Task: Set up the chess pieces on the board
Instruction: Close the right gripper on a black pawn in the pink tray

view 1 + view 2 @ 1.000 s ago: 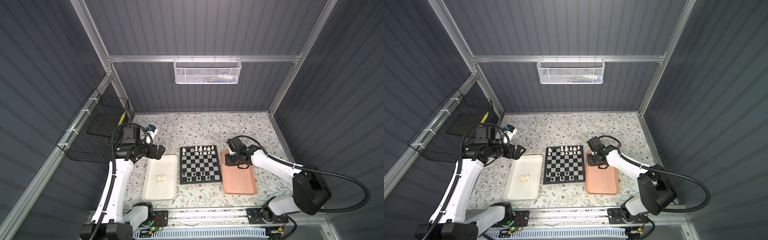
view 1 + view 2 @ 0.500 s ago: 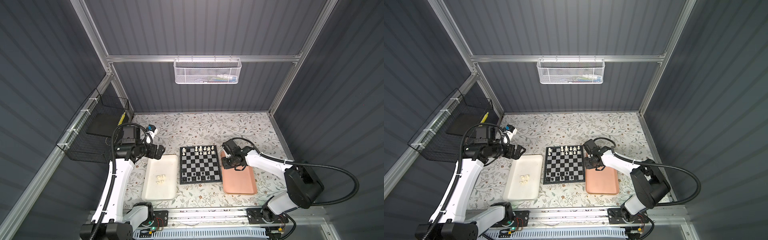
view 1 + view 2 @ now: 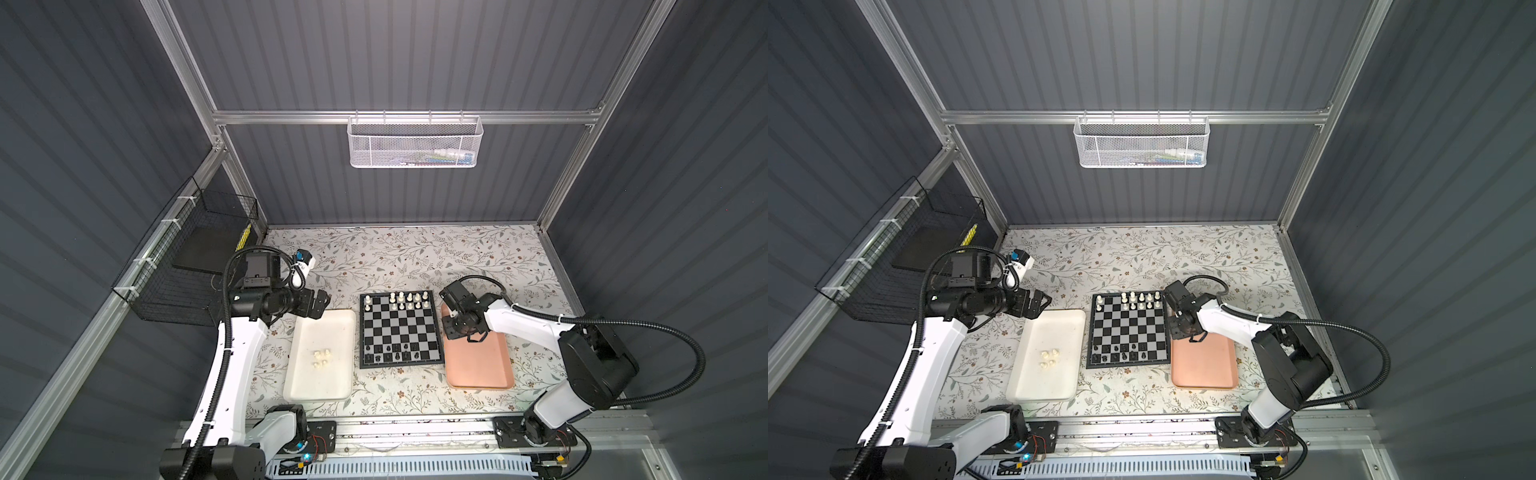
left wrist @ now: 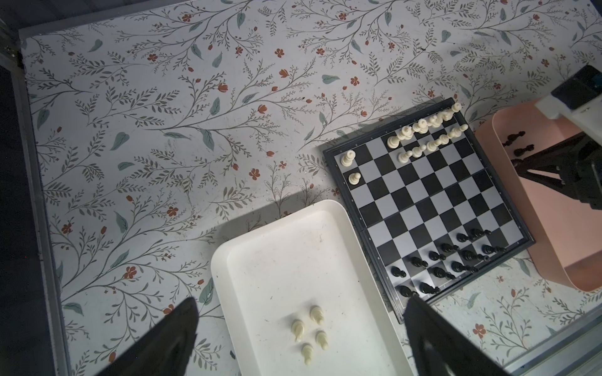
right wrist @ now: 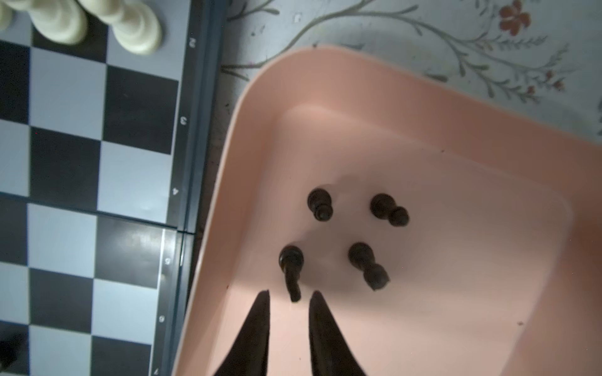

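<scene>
A floral-patterned worktop [image 3: 415,257] forms the floor of a booth with dark grey ribbed walls [image 3: 374,62] framed in aluminium rails [image 3: 407,117]. A white mesh basket [image 3: 415,143] hangs from the rail at 12 o'clock, and a black wire basket [image 3: 178,282] is fixed to the wall at 9 o'clock. The board [image 3: 399,328] lies flat on the near half of the worktop, with cream chess pieces [image 3: 409,300] along its 12 o'clock edge and black chess pieces [image 3: 395,351] along its 6 o'clock edge. Just beside it at 9 o'clock sits a white tray [image 3: 322,386] holding four cream pieces [image 4: 298,327], and at 3 o'clock a salmon-pink tray [image 3: 482,365]. The left claw [image 3: 323,306] hangs released, fingers wide, by the white tray's 12 o'clock rim. The right claw [image 5: 290,292] is down in the salmon-pink tray's 12 o'clock end, slightly parted and grasping nothing. Its tips flank the top of one of the four black pieces [image 5: 291,260] there.
</scene>
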`<state>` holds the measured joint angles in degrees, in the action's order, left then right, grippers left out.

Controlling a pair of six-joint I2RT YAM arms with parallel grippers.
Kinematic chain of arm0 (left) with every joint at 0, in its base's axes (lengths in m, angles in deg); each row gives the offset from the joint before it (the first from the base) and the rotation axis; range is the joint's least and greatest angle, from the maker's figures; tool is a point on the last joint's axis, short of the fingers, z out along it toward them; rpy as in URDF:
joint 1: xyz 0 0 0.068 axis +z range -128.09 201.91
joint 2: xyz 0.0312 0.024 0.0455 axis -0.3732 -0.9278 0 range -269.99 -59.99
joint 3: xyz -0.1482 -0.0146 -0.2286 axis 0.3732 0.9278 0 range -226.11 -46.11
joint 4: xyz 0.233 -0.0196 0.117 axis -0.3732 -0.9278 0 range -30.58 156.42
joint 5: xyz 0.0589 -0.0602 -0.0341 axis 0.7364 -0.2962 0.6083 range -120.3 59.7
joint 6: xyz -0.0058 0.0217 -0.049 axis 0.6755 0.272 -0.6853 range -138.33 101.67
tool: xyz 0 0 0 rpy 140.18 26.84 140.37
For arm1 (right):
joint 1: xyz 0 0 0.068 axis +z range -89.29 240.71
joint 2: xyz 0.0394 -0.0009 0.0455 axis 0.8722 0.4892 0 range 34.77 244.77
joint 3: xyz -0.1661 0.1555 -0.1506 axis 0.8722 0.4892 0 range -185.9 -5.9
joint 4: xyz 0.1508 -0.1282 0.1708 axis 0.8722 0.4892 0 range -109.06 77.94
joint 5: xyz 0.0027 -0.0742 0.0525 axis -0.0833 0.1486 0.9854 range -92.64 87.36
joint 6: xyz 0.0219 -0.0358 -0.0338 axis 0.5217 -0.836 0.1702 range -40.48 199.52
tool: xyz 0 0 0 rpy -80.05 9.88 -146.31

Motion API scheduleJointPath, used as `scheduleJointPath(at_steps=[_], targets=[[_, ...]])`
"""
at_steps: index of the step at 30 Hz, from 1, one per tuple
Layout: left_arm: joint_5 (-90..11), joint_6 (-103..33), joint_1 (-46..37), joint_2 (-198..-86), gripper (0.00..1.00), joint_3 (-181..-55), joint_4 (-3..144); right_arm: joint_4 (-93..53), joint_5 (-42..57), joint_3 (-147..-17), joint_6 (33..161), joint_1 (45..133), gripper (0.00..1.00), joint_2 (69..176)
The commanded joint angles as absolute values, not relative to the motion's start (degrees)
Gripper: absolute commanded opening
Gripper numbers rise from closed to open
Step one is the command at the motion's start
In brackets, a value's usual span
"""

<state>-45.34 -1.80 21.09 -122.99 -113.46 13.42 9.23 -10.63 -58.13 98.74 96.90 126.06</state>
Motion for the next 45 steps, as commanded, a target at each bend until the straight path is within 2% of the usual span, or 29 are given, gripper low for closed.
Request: scheduleJointPath(at_steps=[1,20,30,45], targets=[[-45.5,-1.6,20.7,-122.4,1.0,-113.1,11.9,8.9,-11.4,-59.8,98.1,97.2,0.23,127.5],[-46.0,-1.7,20.7,-122.6,1.0,-112.9,12.0,8.5,-10.8,-60.6,97.5,97.2,0.15,129.0],[-45.9,-1.5,20.7,-122.4,1.0,-113.3,11.8,8.9,-10.4,-60.3,97.5,97.2,0.06,127.7],[-44.2,1.5,20.7,-122.7,1.0,-114.4,10.5,12.8,-8.5,-57.3,99.1,97.1,0.05,120.8]])
